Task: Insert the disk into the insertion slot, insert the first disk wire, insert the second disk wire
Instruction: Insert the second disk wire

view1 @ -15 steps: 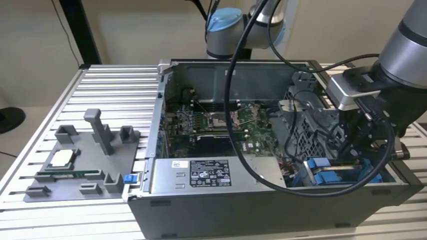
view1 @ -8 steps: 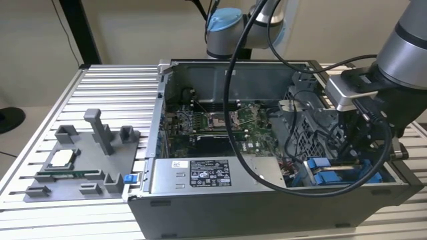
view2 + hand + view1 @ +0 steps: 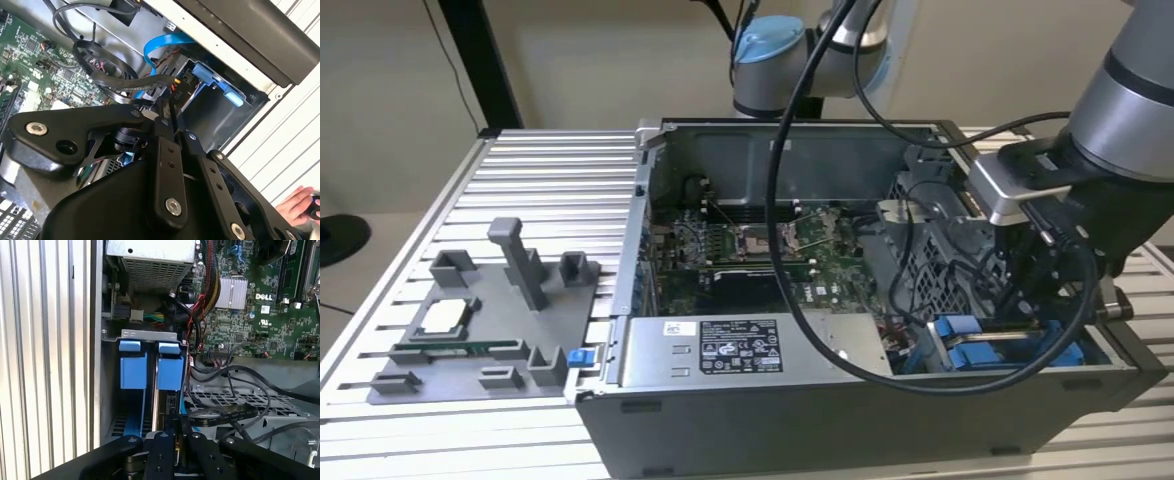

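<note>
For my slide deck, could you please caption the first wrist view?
Pincer lowered beside the blue carrier frames in the drive bay, black cables alongside.

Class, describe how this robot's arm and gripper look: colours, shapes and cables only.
The arm is a silver-grey cylinder with a light blue cap on one joint. Black cables loop from it down toward the wrist. A silver box-shaped unit sits at the wrist. The gripper is matte black, with flat linkage bars joined by round silver bolts.
</note>
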You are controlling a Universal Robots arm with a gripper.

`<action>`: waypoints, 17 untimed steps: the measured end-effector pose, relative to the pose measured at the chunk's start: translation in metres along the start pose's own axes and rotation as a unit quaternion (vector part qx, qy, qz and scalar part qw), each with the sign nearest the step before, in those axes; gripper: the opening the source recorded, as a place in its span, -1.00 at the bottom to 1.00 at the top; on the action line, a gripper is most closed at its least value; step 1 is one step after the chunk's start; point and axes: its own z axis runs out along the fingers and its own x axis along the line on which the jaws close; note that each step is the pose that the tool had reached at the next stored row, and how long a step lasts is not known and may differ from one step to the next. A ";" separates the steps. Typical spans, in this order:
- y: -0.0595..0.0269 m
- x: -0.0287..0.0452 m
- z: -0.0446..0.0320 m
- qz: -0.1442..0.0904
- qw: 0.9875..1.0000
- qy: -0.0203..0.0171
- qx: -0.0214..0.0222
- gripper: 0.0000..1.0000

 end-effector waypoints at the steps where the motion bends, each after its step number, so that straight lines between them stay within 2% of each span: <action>1: 0.0001 -0.0001 0.0007 0.000 1.000 0.000 0.001 -1.00; 6: 0.0005 0.0000 0.0040 0.000 1.000 0.001 0.002 -1.00; 7: 0.0004 0.0000 0.0044 0.000 1.000 0.001 0.002 1.00; 9: 0.0003 0.0000 0.0045 0.000 1.000 0.000 0.002 1.00; 14: -0.0017 -0.0016 -0.0175 0.000 1.000 0.001 0.002 1.00; 17: -0.0027 -0.0025 -0.0277 0.000 1.000 0.001 0.002 1.00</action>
